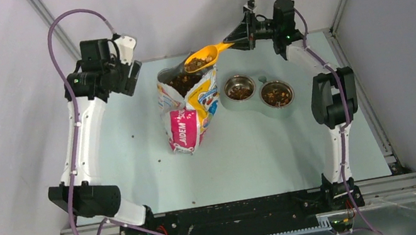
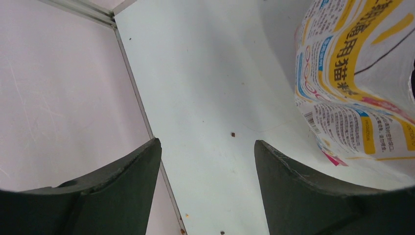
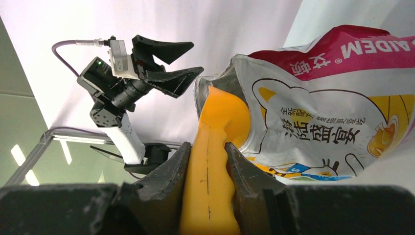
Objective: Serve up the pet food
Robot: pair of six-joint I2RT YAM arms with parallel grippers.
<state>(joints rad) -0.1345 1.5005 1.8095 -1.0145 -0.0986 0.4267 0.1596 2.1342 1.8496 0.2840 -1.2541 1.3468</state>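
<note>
The pet food shows as dark kibble heaped in a yellow scoop [image 1: 208, 55], held just above the open mouth of the cat-print bag [image 1: 188, 111], which holds more kibble [image 1: 182, 83]. My right gripper [image 1: 241, 38] is shut on the scoop's handle [image 3: 210, 176]; its fingers [image 3: 171, 166] press both sides of it, and the bag [image 3: 318, 127] stands right behind. My left gripper [image 1: 133, 72] hangs open and empty to the left of the bag. In its own view, the left gripper [image 2: 207, 144] has only bare table between its fingers, with the bag [image 2: 352, 83] at right.
A grey double-bowl stand [image 1: 261, 80] sits right of the bag, with kibble in both steel bowls [image 1: 241, 91] [image 1: 277, 94]. Stray pellets [image 2: 233, 134] lie on the pale table. A metal rail [image 2: 142, 112] marks the table's left edge, against the wall.
</note>
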